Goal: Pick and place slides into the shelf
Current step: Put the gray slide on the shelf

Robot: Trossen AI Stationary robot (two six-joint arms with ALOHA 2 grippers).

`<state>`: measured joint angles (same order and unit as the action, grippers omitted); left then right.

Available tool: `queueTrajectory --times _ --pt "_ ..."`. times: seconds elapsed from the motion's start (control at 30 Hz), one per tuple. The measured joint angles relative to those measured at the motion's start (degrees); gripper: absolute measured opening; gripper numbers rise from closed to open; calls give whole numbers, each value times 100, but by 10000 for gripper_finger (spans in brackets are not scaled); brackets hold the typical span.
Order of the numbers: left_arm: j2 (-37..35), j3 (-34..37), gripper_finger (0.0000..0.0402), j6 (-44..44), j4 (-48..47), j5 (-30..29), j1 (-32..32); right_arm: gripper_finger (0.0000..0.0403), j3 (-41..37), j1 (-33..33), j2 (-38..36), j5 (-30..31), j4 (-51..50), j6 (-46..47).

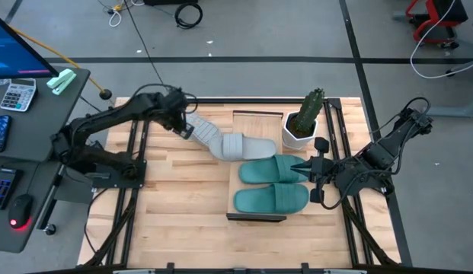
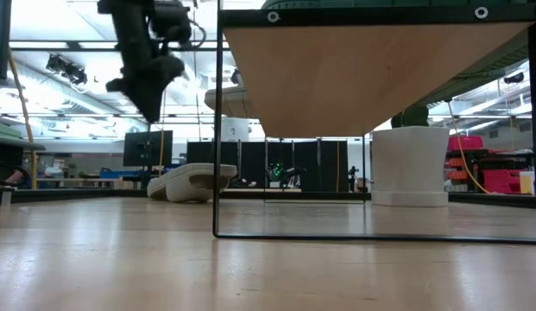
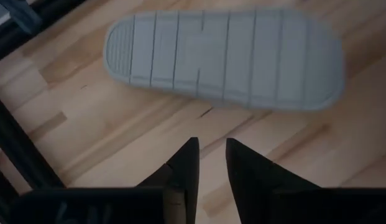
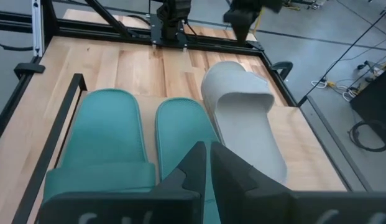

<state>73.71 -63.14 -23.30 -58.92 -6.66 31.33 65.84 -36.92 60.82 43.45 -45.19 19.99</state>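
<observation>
Seen from above, two teal slides (image 1: 273, 184) lie side by side on the shelf (image 1: 260, 169), a pale wood board with a dark metal strip along its lower end, at the centre of the frame. Their rubbery straps are wide and smooth, their outlines rounded. A grey slide (image 1: 247, 146) rests across the board's left edge, just above the teal pair, its strap arched and open toward the right. A second grey slide (image 1: 206, 134) is seen to its upper left, tilted and partly overlapping it, with its ribbed sole turned up.

The left gripper (image 1: 186, 128) sits at that upturned slide's upper-left end; its fingers (image 3: 186, 167) are drawn narrow, a slim gap between them, with nothing held. In the left wrist view the sole (image 3: 224, 59) fills the upper frame: an oval of light grey rubber crossed by straight grooves, lying over the tabletop (image 3: 87, 124) of jointed wooden strips.

The right gripper (image 1: 309, 173) is placed at the right end of the teal pair, its dark pointed fingers (image 4: 196, 163) nearly closed above the teal straps, empty. A white ribbed pot (image 1: 299, 131) with a green cactus (image 1: 311, 109) stands at the upper right of the board. In the low view, the grey slide (image 2: 192, 182) is seen at centre left beyond the shelf's thin black frame (image 2: 217, 121).
</observation>
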Motion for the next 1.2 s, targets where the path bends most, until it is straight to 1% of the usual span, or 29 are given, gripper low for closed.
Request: queueTrajectory --times 0.13,0.27,0.43,0.53,0.67,0.73,0.9,0.97,1.03,1.13,1.17,1.2 --pt "-21 607 92 269 270 -13 -2 30 0 1 0 -3 6 4" --pt "-19 1109 98 301 660 -17 -2 30 0 1 0 -3 71 102" --pt "-10 1307 106 514 793 9 -10 30 0 1 0 -3 74 310" --pt "-17 1290 107 736 1051 288 -9 30 0 1 0 -3 74 388" --pt "-54 1285 100 765 1601 1140 -19 30 0 3 0 -3 78 407" --pt "-54 1283 96 888 1776 1180 -129 30 0 3 0 -1 96 427" --pt "-54 1281 92 1725 1872 945 -598 30 0 3 0 -1 122 457" --pt "-54 1281 92 2171 1878 718 -833 30 0 3 0 19 122 457" --pt "-54 1281 91 2511 1859 371 -1001 30 0 3 0 84 118 457" --pt "-54 1279 88 2549 1720 -464 -986 30 0 3 0 168 116 444" --pt "-54 1279 87 2454 1677 -645 -880 30 0 5 0 193 116 443" --pt "-54 1279 87 2283 1674 -667 -729 30 0 5 0 212 116 442"
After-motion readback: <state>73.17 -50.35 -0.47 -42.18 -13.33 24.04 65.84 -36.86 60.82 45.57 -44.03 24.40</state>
